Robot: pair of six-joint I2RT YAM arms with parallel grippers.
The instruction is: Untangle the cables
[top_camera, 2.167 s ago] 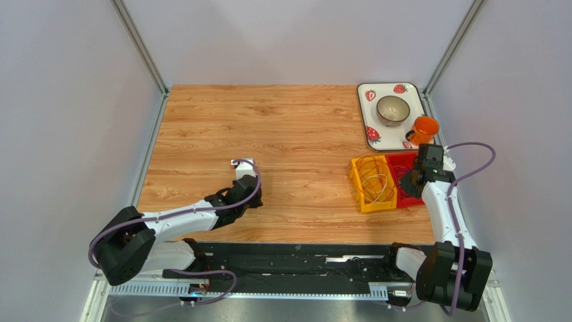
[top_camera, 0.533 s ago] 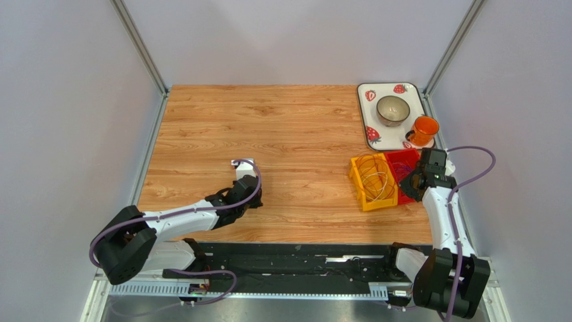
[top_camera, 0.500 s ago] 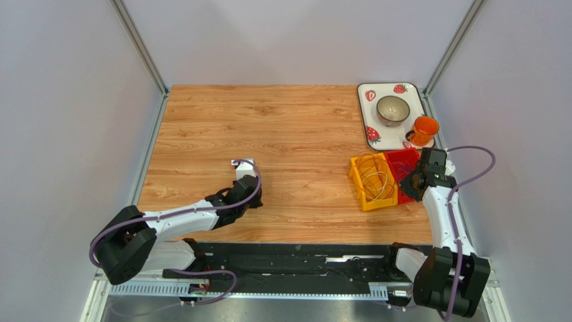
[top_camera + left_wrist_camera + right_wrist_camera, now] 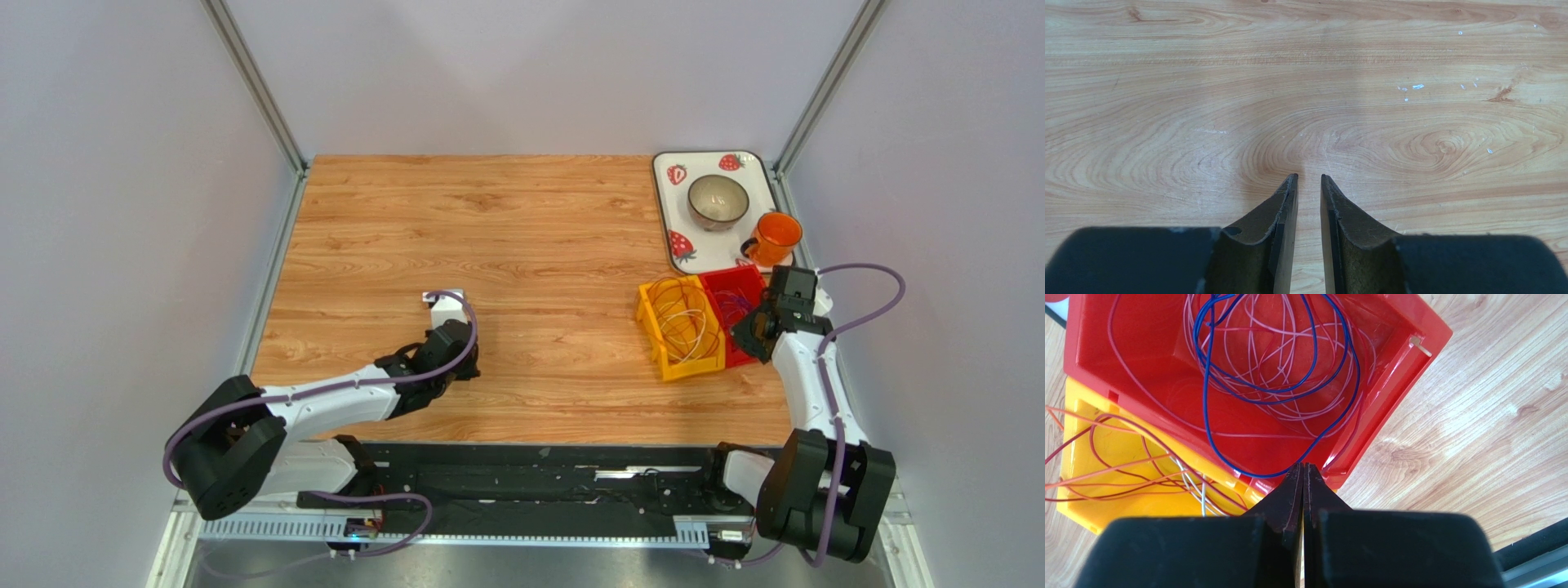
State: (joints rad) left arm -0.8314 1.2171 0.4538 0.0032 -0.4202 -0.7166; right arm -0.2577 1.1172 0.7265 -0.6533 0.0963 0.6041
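Two bins: red bin [image 4: 1389, 373] touched yellow bin [image 4: 1082, 502], cables [image 4: 1278, 361] coiled in both.
Beyond: tray [image 4: 672, 208], bowl [image 4: 718, 200], orange cup [image 4: 775, 235].
My right gripper [image 4: 1303, 468]: clenched at the red bin's rim.
My left gripper [image 4: 1309, 179]: slightly parted, empty, over table [image 4: 1229, 92].

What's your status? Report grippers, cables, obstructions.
Left gripper slightly open, empty, over bare table. Right gripper shut at red bin rim, beside blue cable. Other cables tangled in red bin and yellow bin. Nothing blocking.

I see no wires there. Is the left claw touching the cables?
Apart. The left wrist view shows the left gripper over bare table; the cables lie far off.
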